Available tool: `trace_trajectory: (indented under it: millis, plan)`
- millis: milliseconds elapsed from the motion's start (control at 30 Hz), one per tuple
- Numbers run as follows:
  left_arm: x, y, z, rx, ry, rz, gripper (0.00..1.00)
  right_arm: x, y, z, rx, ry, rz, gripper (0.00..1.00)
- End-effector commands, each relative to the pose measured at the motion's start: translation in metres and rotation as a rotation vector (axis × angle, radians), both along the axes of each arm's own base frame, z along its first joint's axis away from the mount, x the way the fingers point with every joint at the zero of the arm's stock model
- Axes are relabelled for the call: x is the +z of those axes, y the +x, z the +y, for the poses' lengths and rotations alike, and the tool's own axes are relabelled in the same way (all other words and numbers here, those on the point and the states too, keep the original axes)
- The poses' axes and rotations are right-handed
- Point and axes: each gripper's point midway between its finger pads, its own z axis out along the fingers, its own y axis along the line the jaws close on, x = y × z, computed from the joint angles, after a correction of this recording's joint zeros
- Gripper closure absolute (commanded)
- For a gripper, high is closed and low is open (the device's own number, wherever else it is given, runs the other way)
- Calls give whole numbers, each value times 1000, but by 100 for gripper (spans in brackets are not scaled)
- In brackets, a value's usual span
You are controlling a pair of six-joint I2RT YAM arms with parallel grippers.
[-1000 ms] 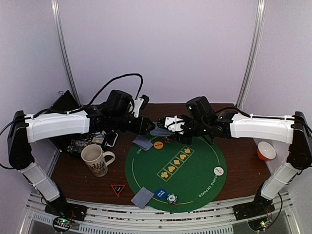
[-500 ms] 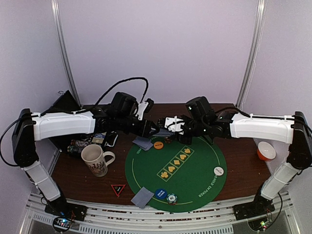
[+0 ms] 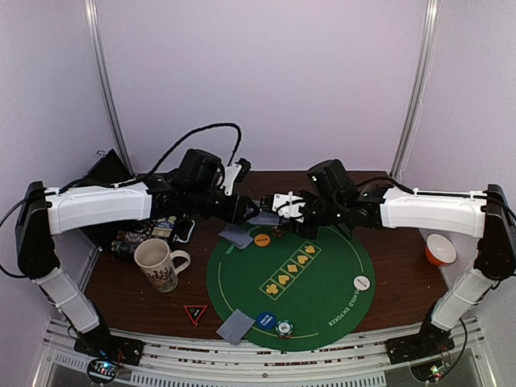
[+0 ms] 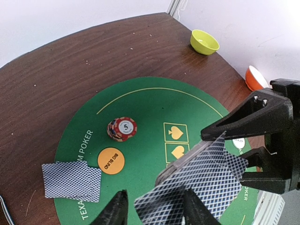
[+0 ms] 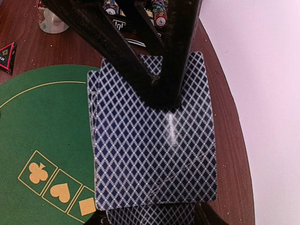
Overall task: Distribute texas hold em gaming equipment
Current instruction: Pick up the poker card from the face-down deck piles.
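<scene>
Right gripper (image 4: pixel 222 157) about half open, clamped on sides of deck (image 5: pixel 154 140). Left gripper (image 4: pixel 152 211) part open, tips on top card (image 4: pixel 159 206); real grip unclear. Deck in air over far edge of mat (image 4: pixel 140 103), backs up, long side running gripper to gripper. Button (image 4: pixel 111 161) reads BIG BLIND; chip stack (image 4: pixel 122 129) says 5.

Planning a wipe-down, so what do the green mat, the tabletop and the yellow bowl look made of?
Green mat: likely felt or cloth, matte, printed lettering. Tabletop: wood or wood-look laminate, dark grain lines. Yellow bowl: probably plastic, smooth with slight sheen.
</scene>
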Motion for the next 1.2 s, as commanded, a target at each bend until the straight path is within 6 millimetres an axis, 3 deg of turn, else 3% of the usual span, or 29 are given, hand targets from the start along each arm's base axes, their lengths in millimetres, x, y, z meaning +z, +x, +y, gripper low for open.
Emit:
trace_trajectory:
  millis: [0, 133, 400, 567, 733, 1167]
  plan:
    - [22, -2, 1, -14, -40, -43, 54, 10, 3, 1, -8, 16, -25, 56]
    - [34, -6, 0, -32, -72, -61, 55, 9, 3, 0, -7, 14, -25, 56]
    - [36, -8, 3, -34, -73, -59, 81, 9, 3, 1, -6, 13, -26, 56]
    - [30, -5, 4, -31, -63, -46, 81, 10, 2, 0, -5, 14, -27, 56]
    - [36, -7, 4, -37, -76, -50, 100, 10, 3, -1, -8, 11, -30, 56]
    - [75, -28, 20, -3, -263, -49, 100, 10, 17, -7, -70, 30, -25, 57]
